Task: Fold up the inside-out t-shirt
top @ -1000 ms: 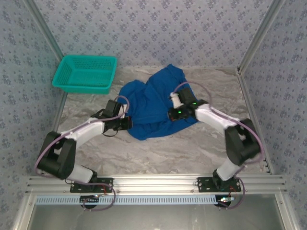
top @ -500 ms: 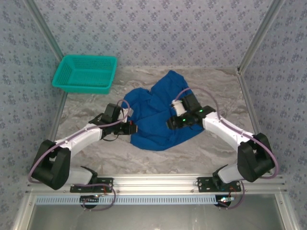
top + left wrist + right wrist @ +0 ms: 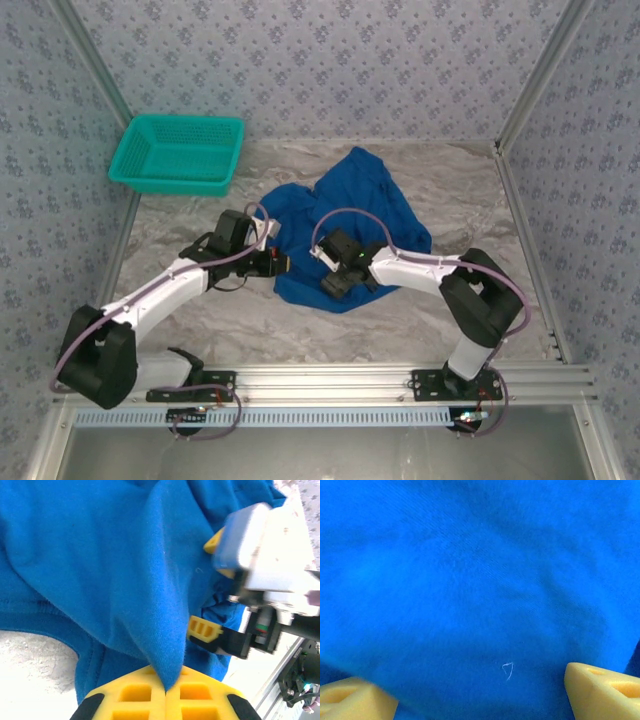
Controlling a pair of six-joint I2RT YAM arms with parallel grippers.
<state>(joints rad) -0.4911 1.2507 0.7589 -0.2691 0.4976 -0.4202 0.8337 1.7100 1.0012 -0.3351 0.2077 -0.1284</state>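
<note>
Blue cotton, the shirt lies crumpled at the centre of the table. The left gripper is clamped on a ridge of cloth at the shirt's 8 o'clock edge. The right gripper hangs over the cloth near 6 o'clock, jaws wide, gripping nothing. It would do best to take one layer at a hem, then draw away from the left pinch to spread the cloth. The basket sits at 10 o'clock, well apart. The two wrists crowd each other.
</note>
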